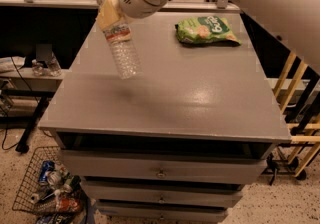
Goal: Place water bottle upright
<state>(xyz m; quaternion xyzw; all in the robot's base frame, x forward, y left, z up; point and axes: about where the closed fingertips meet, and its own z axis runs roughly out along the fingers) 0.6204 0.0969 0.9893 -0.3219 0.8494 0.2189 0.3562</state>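
Gripper (pixel 112 14) closed around the top end of one water bottle (pixel 122 50), which is tilted.
I count one green snack bag (pixel 206 30) on the table (pixel 200 98) and two small bottles (pixel 45 66) off it.
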